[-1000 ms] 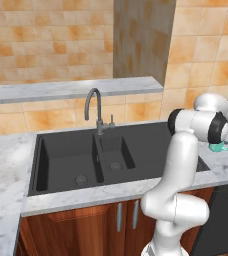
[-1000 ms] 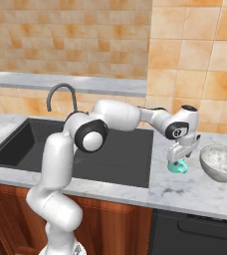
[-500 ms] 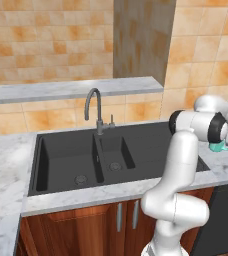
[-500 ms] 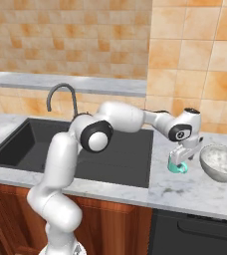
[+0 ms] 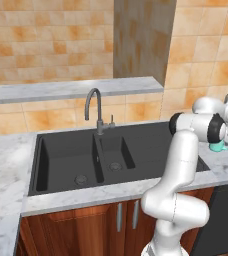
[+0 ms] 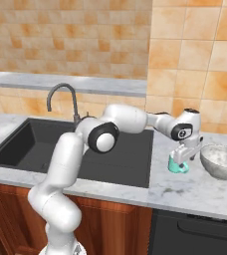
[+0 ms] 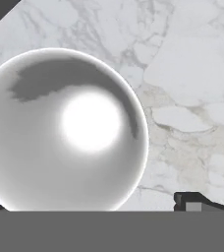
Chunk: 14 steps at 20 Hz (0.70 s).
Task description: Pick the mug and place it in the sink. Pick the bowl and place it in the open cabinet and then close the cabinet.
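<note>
The small teal mug stands on the marble counter just right of the black sink, and it peeks out behind the arm. My gripper hangs straight down over it, open, one finger on each side of the rim. From the hand camera I look into the mug's white inside, with my gripper wide around it and one dark fingertip to its right. The speckled grey bowl sits on the counter right of the mug, apart from it. The sink has two basins. The cabinet is in view.
A grey gooseneck tap rises behind the sink, under a marble ledge. A dull brown panel hangs above the ledge. Orange-brown cupboard doors run below the counter. A dark appliance front sits under the bowl's end.
The hand has edged slightly right and settled lower over the mug. Mug and bowl have not moved, and the jaws have stayed wide.
</note>
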### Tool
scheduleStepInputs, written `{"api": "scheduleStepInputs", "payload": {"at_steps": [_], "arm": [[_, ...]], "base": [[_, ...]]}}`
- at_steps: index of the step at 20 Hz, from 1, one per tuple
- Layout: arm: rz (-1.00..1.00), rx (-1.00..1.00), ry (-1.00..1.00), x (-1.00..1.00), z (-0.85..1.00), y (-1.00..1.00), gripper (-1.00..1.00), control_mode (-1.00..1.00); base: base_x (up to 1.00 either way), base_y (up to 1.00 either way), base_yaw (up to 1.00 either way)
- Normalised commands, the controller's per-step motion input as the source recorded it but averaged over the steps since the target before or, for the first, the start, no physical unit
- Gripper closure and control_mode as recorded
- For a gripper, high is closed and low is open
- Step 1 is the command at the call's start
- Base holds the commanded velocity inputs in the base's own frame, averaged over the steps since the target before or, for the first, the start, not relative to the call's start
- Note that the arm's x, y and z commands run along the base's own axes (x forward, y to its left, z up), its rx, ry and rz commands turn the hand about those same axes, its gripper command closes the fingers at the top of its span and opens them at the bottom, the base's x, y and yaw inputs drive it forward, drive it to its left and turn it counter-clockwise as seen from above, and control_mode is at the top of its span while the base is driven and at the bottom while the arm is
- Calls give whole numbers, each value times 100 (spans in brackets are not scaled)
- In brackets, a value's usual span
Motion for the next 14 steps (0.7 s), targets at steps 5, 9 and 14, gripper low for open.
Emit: {"api": "scheduleStepInputs", "payload": {"at_steps": [5,9,14], "arm": [[6,0,4,-3,-17,-3,-100,-100],[3,0,0,-36,-10,-10,-100,-100],[5,0,0,-28,-16,1,-100,-100]], "base": [[0,0,0],[0,0,0],[0,0,0]]}}
